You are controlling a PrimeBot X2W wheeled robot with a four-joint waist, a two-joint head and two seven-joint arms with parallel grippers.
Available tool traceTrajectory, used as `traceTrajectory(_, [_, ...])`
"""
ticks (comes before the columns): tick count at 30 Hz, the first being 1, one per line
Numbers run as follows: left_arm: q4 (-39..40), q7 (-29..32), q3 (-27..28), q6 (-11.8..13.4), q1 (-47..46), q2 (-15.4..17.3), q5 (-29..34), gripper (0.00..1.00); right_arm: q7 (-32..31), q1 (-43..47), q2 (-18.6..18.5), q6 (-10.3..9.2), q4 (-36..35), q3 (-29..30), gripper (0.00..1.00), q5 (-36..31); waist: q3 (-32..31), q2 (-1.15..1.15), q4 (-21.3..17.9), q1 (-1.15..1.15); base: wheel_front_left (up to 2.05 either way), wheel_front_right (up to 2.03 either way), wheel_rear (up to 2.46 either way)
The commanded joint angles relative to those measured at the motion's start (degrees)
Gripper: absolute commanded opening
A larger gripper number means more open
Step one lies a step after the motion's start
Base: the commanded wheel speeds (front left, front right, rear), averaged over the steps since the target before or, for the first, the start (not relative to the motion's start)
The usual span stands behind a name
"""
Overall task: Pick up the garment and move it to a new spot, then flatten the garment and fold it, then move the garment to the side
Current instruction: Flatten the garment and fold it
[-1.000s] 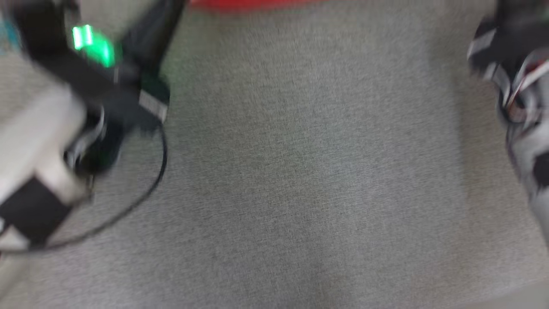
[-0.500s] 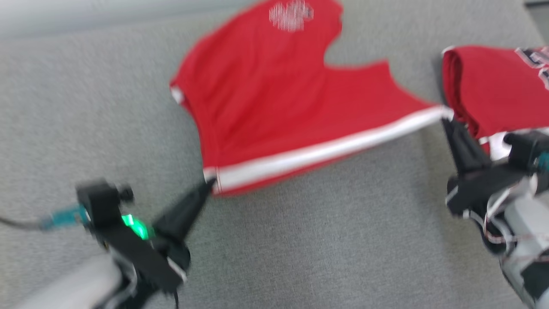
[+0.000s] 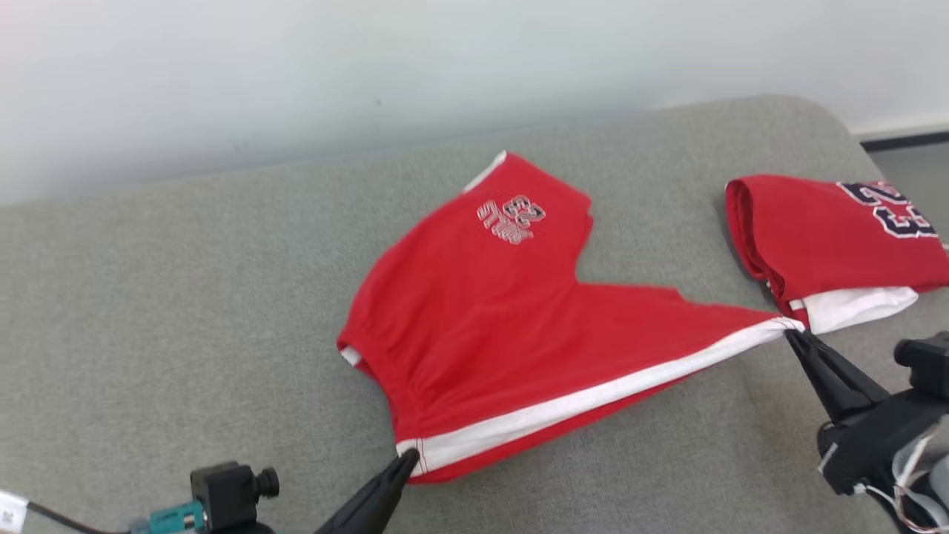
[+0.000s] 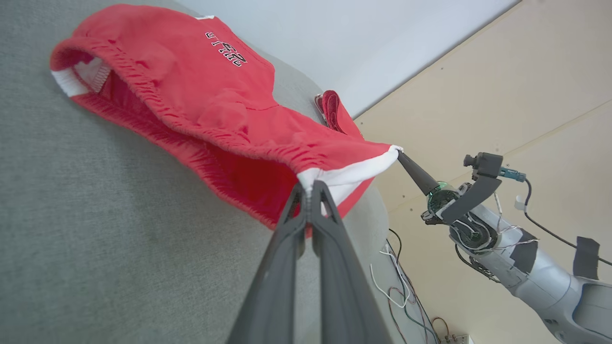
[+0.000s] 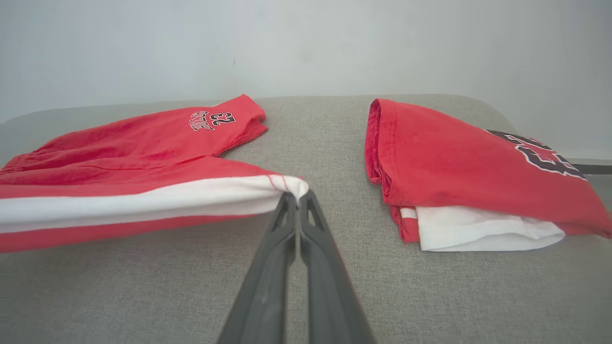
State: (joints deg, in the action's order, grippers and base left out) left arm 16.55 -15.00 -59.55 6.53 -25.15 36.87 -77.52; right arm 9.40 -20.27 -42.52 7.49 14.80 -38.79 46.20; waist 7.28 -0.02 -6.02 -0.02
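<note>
Head view: left tool (image 3: 408, 458), at 7 o'clock, pinches the waistband corner of the red shorts (image 3: 482, 326); right tool (image 3: 792, 335), at 3 o'clock, pinches their leg hem. Shorts lie stretched between them, centre, on the grey padded surface (image 3: 148, 297); folded red shirt (image 3: 815, 230) at 2 o'clock.

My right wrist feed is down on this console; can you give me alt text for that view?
The right gripper, shut, pinches the white-striped corner of the red shorts, which stretch taut toward the view's left over the grey cushion. A folded red jersey lies apart on the view's right, before a pale wall.
</note>
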Motion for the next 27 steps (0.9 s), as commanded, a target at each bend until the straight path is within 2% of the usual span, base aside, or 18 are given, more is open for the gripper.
traceTrajectory(1, [0.6,-0.2,0.3,0.3,1.6,0.3,-1.2,0.0,-1.0,1.4,-1.2,0.0,-1.5,0.9,0.0,0.4,-2.6,0.02,0.9,0.02,0.0,0.0,0.0])
traceTrajectory(4, [1.3,-0.2,1.2,0.6,3.1,-0.1,-3.2,0.0,-3.8,3.5,-2.4,0.0,-4.6,3.4,0.0,0.9,-3.2,0.02,1.0,0.02,0.0,0.0,0.0])
traceTrajectory(8, [-1.4,-0.2,4.8,0.0,4.2,-4.2,-5.2,0.0,-10.8,2.0,-0.5,-0.01,-6.0,5.2,0.0,-0.4,-2.3,0.02,1.7,0.02,0.0,0.0,0.0])
traceTrajectory(12, [-5.7,-0.2,6.7,-1.6,2.0,-8.3,-6.5,0.0,-15.9,-2.5,2.9,-0.01,-3.0,6.3,0.0,0.1,0.1,0.02,3.2,0.02,0.0,0.0,0.0])
traceTrajectory(17, [-11.4,-0.2,9.3,-3.6,-2.2,-13.3,-8.1,0.0,-19.3,-11.0,5.5,0.0,2.5,5.9,0.0,-0.4,4.3,0.02,5.8,0.02,0.0,0.0,0.0])
traceTrajectory(23, [-16.1,-0.2,15.3,-5.8,-6.0,-18.0,-11.2,0.0,-20.2,-21.4,6.7,0.0,9.1,3.3,0.0,-0.9,8.9,0.02,8.9,0.02,0.0,0.0,0.0])
traceTrajectory(27, [-17.9,0.0,16.8,-7.1,-8.5,-19.4,-11.1,0.0,-19.8,-27.7,7.2,0.0,12.8,0.8,0.0,0.0,11.8,0.02,10.6,0.02,0.0,0.0,0.0])
